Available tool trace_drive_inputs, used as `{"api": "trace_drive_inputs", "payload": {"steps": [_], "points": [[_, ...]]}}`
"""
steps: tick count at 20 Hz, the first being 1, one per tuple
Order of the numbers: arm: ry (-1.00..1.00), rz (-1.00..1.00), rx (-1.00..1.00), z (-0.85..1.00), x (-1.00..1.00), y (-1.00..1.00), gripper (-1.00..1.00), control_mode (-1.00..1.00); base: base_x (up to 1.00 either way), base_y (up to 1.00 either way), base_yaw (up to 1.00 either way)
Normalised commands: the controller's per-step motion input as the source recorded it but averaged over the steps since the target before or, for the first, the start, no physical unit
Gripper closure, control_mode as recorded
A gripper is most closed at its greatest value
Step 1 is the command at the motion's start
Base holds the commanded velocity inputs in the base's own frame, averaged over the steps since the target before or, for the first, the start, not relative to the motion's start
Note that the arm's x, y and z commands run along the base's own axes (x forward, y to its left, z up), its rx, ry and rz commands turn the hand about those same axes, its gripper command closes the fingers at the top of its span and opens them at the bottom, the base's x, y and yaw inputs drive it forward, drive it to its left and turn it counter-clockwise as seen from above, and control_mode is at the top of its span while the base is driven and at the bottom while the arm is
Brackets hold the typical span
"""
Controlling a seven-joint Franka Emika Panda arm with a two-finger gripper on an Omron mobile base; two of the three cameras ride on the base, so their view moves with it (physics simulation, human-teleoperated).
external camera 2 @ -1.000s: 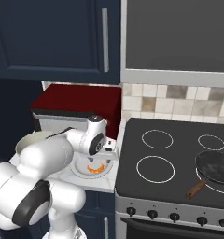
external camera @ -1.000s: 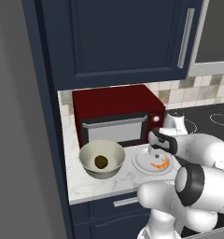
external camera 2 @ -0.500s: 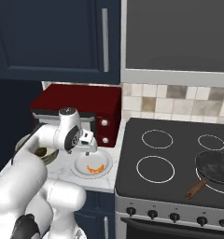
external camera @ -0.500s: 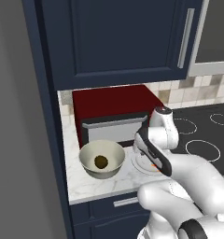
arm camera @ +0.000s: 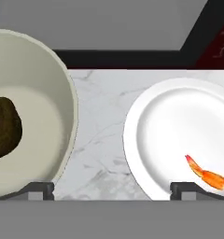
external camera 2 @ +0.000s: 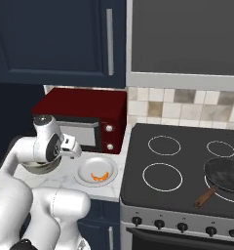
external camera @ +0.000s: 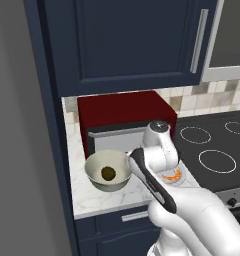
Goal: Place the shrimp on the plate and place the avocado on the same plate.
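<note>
In the left base view, the cream bowl [external camera: 108, 171] stood on the marble counter [external camera: 99, 199] in front of the red microwave [external camera: 126, 120], with the avocado [external camera: 108, 173] lying in its centre. The white arm crossed in front of the plate [external camera: 176, 180], of which a sliver showed with the orange shrimp [external camera: 171, 175] on it; the stove [external camera: 218, 150] lay to the right. No legible brand, label or writing was found on the microwave or cabinets. In the right base view, the plate [external camera 2: 83, 173] sat on the counter just beside the stove [external camera 2: 187, 171], the shrimp [external camera 2: 100, 176] lying near its middle, and a dark frying pan [external camera 2: 225, 177] rested on a burner at the right. The bowl [external camera 2: 40, 168] was largely hidden behind the arm's wrist, and the microwave [external camera 2: 85, 117] with its two round knobs carried no readable marking. In the hand view, the gripper [arm camera: 112, 190] hung over the bare counter between bowl [arm camera: 62, 112] and plate [arm camera: 151, 140], its fingertips [arm camera: 37, 189] spread wide and grasping nothing. The avocado [arm camera: 4, 127] lay in the bowl at the left edge; the shrimp [arm camera: 208, 176] lay on the plate at the lower right, apart from the fingers.
</note>
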Motion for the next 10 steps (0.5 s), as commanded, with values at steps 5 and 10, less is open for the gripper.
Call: {"api": "trace_drive_inputs", "payload": {"steps": [5,10], "points": [[-0.02,0.0,0.0,0.31,0.0,0.61,-1.0,-1.0,0.0,0.0,0.0],[0.01,0.0,0.0,0.14,0.04,0.54,-1.0,-1.0,0.0,0.0,0.0]]}}
